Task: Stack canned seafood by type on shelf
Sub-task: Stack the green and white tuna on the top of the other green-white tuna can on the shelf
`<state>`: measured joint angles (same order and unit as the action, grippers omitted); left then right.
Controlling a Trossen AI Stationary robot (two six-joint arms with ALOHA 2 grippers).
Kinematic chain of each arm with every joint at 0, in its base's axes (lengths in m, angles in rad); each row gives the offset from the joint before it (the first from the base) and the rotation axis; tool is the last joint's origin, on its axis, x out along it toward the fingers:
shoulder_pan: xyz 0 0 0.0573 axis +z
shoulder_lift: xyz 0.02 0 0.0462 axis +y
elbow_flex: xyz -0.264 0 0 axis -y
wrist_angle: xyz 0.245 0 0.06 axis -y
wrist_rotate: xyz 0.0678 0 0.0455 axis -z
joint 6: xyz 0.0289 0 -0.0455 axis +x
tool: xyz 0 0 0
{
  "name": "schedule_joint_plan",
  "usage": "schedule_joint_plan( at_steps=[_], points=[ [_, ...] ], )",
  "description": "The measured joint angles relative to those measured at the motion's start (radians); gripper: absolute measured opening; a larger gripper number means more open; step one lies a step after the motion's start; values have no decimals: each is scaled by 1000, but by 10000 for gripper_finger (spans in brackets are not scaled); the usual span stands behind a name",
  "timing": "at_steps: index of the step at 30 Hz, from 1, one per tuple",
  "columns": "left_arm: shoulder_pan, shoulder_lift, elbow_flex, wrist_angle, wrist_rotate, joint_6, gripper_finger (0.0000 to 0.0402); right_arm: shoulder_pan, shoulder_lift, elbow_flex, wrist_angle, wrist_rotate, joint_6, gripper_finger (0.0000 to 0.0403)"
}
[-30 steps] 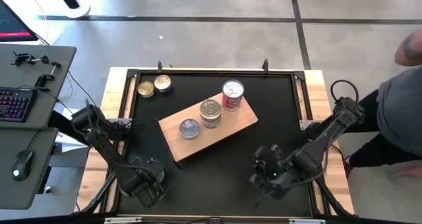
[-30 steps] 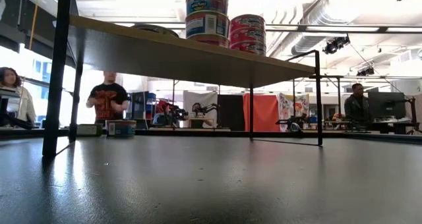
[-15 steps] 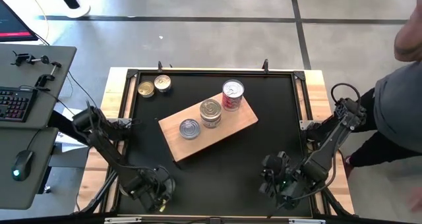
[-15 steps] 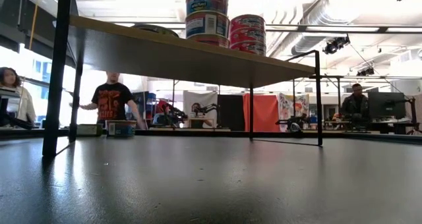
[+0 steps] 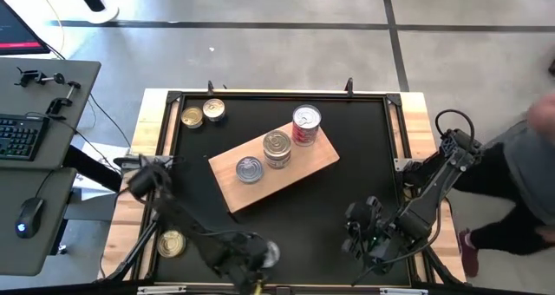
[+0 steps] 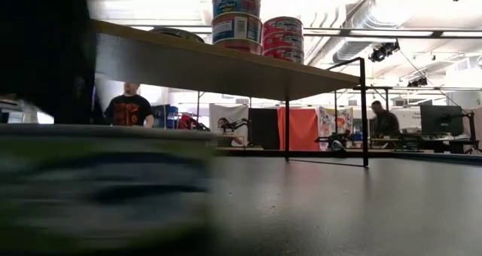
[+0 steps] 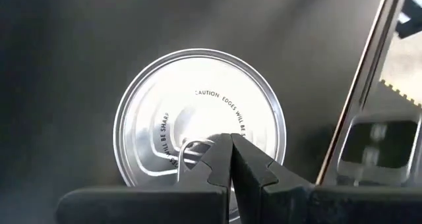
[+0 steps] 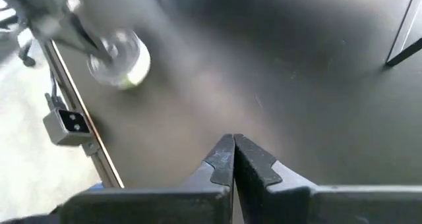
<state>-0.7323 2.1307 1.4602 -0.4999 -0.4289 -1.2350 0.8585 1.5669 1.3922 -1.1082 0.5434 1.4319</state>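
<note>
The shelf (image 5: 274,168) lay slantwise on the black table (image 5: 364,147), and three stacks of tins stood on it: a flat silver tin (image 5: 249,169) nearest the left arm's side, a taller middle stack (image 5: 277,147), and the red-labelled stack (image 5: 305,125) at the far end. Two gold-topped tins (image 5: 202,114) sat together at the table's far left corner, and another gold tin (image 5: 172,243) lay near the table's front left corner. A silver tin (image 7: 200,125) was held up by the left gripper (image 7: 230,151), whose fingers were pressed together on its ring. The right gripper (image 8: 233,153) hung near the right front corner, fingers pressed together on nothing.
</note>
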Motion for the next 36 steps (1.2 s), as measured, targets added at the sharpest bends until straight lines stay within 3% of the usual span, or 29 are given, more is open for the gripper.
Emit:
schedule_joint_plan(
  at_steps=[6, 13, 20, 25, 28, 32, 36],
  points=[
    [104, 97, 112, 137, -19, 244, 0, 0, -2, 0, 1, 11, 8, 0],
    [230, 155, 157, 314, -23, 405, 0, 1, -2, 0, 5, -77, 11, 0],
    [289, 146, 208, 267, 12, 591, 0, -10, -2, 0, -73, -139, 123, 0],
    [261, 124, 280, 221, 21, 737, 0, -14, -7, -38, -79, -200, 114, 0],
    [221, 118, 292, 202, 19, 807, 0, -28, -10, -138, 48, -276, 107, 0],
    [170, 101, 294, 149, -30, 845, 0, -63, -24, -348, 424, -358, 113, 0],
    [137, 102, 293, 55, -125, 838, 0, -111, -24, -521, 681, -338, 213, 0]
  ],
)
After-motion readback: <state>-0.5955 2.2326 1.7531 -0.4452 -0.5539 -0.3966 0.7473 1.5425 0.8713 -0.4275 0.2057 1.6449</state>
